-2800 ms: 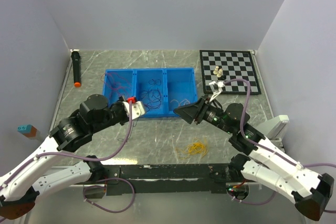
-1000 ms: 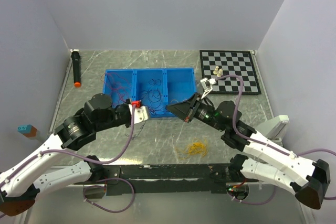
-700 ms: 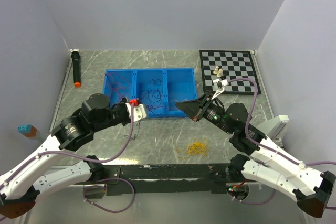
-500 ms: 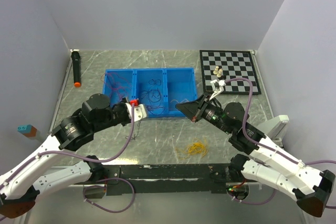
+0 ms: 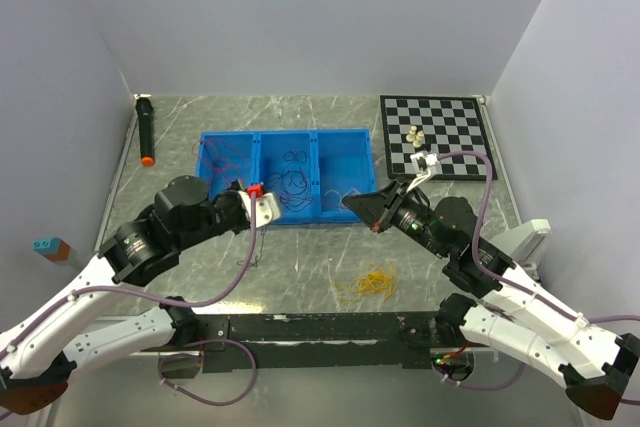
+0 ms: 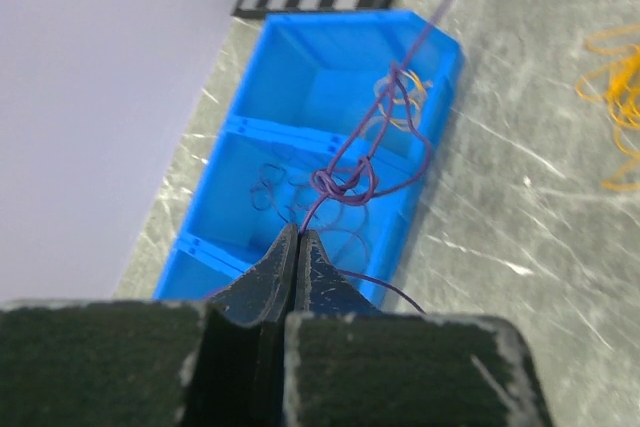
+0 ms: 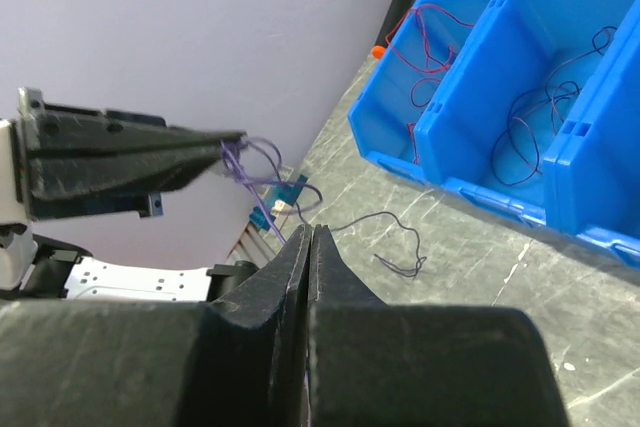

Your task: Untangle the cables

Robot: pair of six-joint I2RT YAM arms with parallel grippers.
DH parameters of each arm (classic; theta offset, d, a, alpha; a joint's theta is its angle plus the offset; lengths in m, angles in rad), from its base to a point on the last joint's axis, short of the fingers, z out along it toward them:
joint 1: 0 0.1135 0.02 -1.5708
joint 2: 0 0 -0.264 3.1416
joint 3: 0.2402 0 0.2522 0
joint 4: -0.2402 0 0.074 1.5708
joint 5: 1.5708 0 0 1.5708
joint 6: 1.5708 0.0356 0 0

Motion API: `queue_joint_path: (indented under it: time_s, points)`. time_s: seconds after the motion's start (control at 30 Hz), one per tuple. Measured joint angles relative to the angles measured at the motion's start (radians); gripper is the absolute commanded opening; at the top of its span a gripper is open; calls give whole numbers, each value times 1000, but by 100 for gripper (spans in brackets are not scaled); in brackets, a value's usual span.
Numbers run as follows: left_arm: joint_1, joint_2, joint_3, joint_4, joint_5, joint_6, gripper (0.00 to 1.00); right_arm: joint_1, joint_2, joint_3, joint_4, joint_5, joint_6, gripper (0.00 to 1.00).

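Note:
A thin purple cable [image 6: 345, 182] with a knot in its middle runs taut between my two grippers above the blue tray [image 5: 285, 137]. My left gripper [image 6: 298, 232] [image 5: 272, 205] is shut on one end of it, over the tray's front wall. My right gripper [image 7: 311, 231] [image 5: 348, 203] is shut on the other end, at the tray's front right corner. A loose tail [image 7: 400, 247] trails over the table. Red cables [image 5: 225, 162] lie in the left compartment and dark ones [image 5: 290, 184] in the middle one. Yellow cables [image 5: 375, 280] lie on the table in front.
A chessboard [image 5: 450, 152] with a few pieces [image 5: 415, 135] lies at the back right. A black microphone with an orange tip [image 5: 146, 132] lies along the left wall. A white block [image 5: 525, 237] sits at the right edge.
My right gripper has closed. The left gripper has barely moved. It has stayed shut.

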Motion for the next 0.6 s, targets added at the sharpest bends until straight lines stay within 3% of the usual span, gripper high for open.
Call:
queue_joint_path:
  time_s: [0.07,0.1,0.17,0.27,0.37,0.47,0.6]
  points:
    - [0,19,21,23,-16,0,1,-1,-4,0,-3,0,0,0]
    - [0,35,39,48,-30,0,1,-1,-4,0,-3,0,0,6]
    - [0,59,64,84,-45,1,1,-2,-2,0,-3,-1,0,41]
    - [0,117,132,129,-69,8,1,-5,2,0,-7,-9,-11,66]
    - [3,196,229,191,-86,8,1,-7,8,0,-16,-13,-22,75]
    - [3,276,304,295,-112,19,1,-7,3,0,-31,-9,-26,75]
    - [6,330,298,442,-163,69,1,-7,-34,0,-61,4,-30,74]
